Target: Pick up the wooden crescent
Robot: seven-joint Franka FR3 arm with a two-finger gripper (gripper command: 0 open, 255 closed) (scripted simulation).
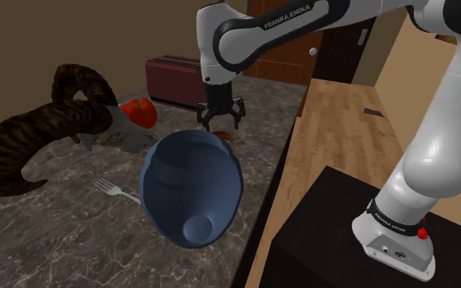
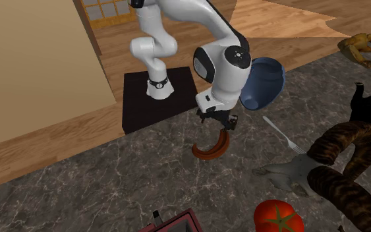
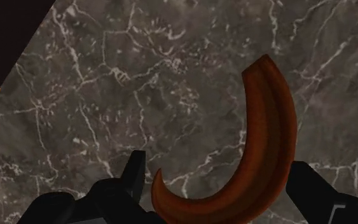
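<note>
Countertop of dark, white-veined marble spreads over the shoulder view's left half and borders a wooden floor. The white Franka arm rises from its black stand at the lower right and reaches across to the counter. A pair of big curled brown horns on a grey skull lies at the far left. A blue bowl is tipped on its side near the counter's edge, its mouth turned toward the camera. A dark red case sits at the back of the counter. A red tomato rests just beside the horns.

The reddish-brown crescent lies on the marble directly under the hand. In the shoulder view it sits behind the bowl; in the second exterior view it is between the stand and the horns. A silver fork lies between bowl and horns.

The black gripper points down at the counter with its fingers set wide. The crescent's lower curve lies between them, and I cannot tell whether they touch it.
</note>
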